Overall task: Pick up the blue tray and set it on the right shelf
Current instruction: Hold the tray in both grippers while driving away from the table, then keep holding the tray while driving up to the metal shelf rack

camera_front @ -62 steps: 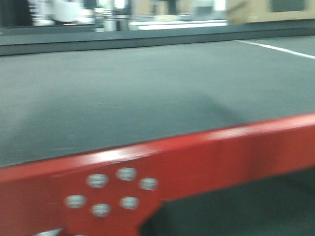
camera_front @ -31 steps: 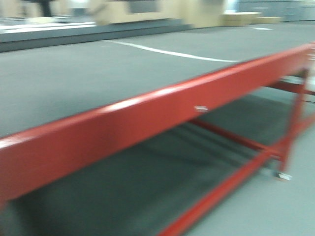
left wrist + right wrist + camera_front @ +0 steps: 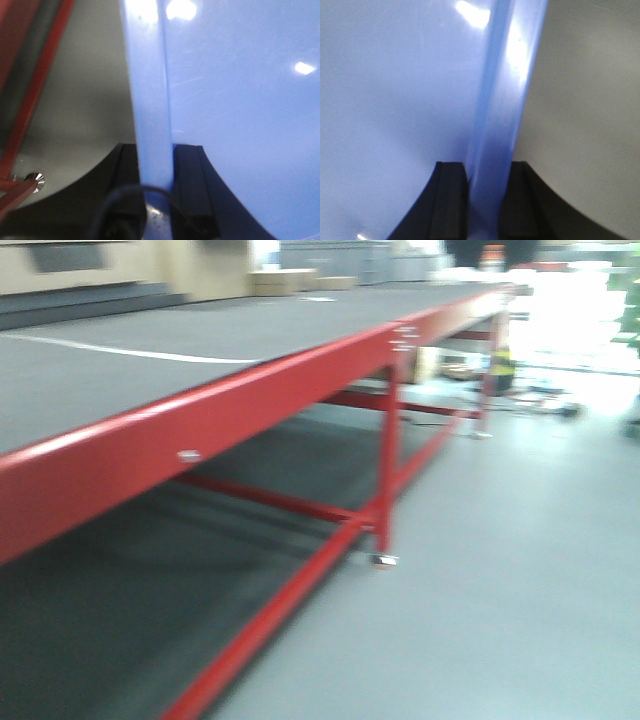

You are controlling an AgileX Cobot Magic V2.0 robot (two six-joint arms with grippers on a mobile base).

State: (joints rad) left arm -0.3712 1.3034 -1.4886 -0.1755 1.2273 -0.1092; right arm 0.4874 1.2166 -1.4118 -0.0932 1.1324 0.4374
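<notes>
The left gripper (image 3: 156,162) is clamped on the flared rim of the blue tray (image 3: 240,100), one black finger (image 3: 127,170) pressed to the rim's outer side and the other to its inner side. The right gripper (image 3: 485,172) holds the opposite rim the same way, its black fingers (image 3: 451,195) tight against the glossy plastic on either side. Carried between the two arms, the tray fills most of both wrist views, with bright highlights on its pale blue surface. Past its edges lies the grey floor (image 3: 95,90). In the left wrist view, red bars (image 3: 35,85) of a frame run along the left, with a round metal foot (image 3: 34,181) near the bottom left corner. The blurred front view shows the long red-framed table (image 3: 250,400) stretching from near left to far right. Its dark mat top (image 3: 150,335) is crossed by a thin white line, the floor lies in shadow beneath, and a red leg (image 3: 388,460) stands on the floor. Tan boxes (image 3: 285,280) sit at the far end
</notes>
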